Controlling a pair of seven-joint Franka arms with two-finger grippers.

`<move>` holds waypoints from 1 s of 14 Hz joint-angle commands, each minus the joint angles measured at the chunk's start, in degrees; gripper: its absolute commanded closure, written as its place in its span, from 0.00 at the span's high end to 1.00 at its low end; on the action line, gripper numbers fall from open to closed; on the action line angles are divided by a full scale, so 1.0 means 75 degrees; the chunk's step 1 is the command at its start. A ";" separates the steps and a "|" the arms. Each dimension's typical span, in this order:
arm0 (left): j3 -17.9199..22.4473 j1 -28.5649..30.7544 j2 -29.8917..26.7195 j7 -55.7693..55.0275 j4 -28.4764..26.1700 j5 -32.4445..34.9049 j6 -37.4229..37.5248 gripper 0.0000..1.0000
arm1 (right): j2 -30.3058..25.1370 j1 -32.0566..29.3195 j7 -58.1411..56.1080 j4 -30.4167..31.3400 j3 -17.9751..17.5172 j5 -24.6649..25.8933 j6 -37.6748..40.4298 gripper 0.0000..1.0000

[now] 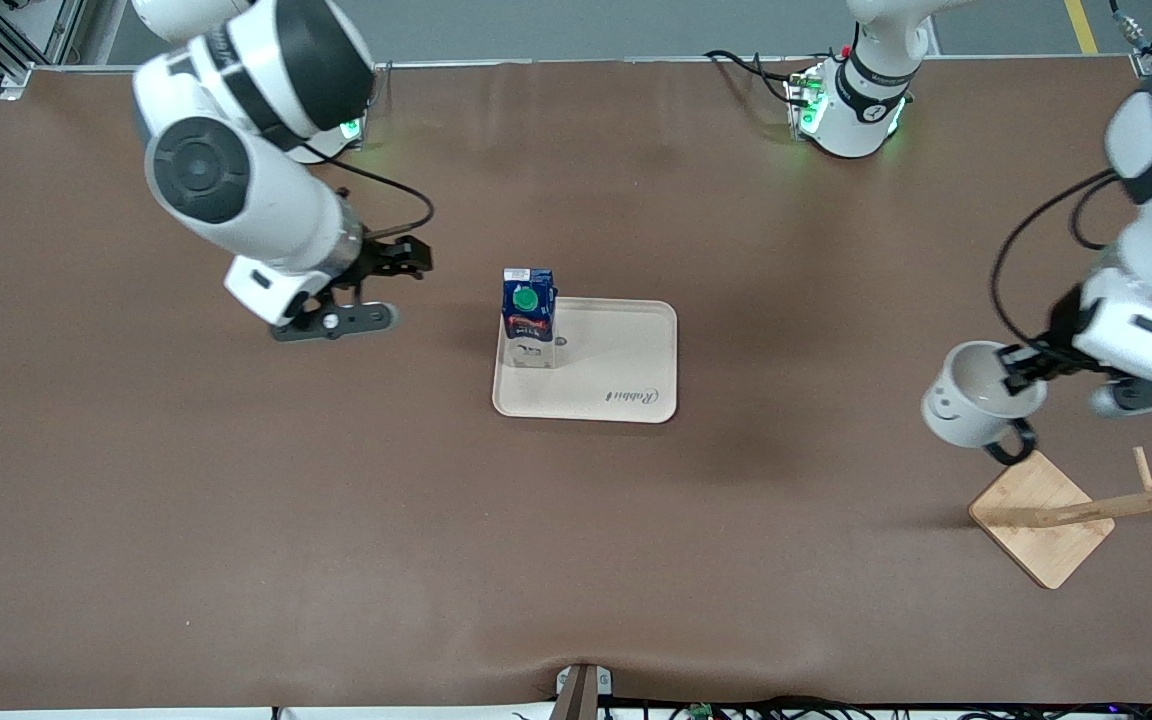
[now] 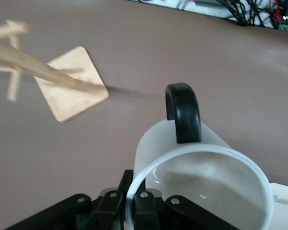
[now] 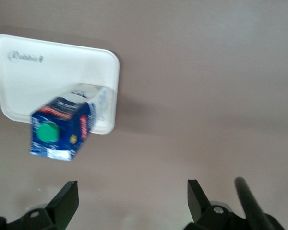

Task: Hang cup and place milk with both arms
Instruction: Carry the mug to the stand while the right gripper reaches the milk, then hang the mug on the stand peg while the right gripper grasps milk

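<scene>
The milk [image 1: 528, 318] stands upright on the cream tray [image 1: 626, 390] mid-table, at the tray's edge toward the right arm's end, but that half is still to do; the right gripper [image 1: 391, 262] hangs over bare table beside it, fingers spread wide and empty. The left gripper [image 1: 1024, 368] pinches the rim of the cup [image 1: 971, 398], carried beside the wooden rack [image 1: 1096, 510] near the table's corner at the left arm's end; hanging well means lining the black handle [image 2: 183, 112] with a peg, slowly; room is tight by that edge, open toward the table's middle.
</scene>
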State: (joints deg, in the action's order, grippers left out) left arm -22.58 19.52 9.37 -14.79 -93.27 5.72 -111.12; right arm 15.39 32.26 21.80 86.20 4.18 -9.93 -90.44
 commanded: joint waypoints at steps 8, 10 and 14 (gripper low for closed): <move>-0.0083 0.1287 0.1000 0.1644 0.1256 -0.0587 0.0168 0.00 | 0.1240 0.1428 0.1020 -0.0079 0.0099 -0.0118 -0.1417 1.00; -0.0083 0.1311 0.1141 0.1667 0.1315 -0.0646 0.0086 0.00 | 0.1357 0.1545 0.1020 -0.0067 0.0099 -0.0118 -0.1464 1.00; -0.0083 0.1358 0.1504 0.1667 0.1607 -0.0891 -0.0078 0.00 | 0.1650 0.1839 0.1476 0.0015 0.0099 -0.0083 -0.1944 1.00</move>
State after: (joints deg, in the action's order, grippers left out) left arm -22.62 29.07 18.61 -3.30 -83.89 0.93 -111.34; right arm 26.89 44.64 30.96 86.29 4.24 -9.97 -103.61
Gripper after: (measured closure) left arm 0.947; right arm 0.000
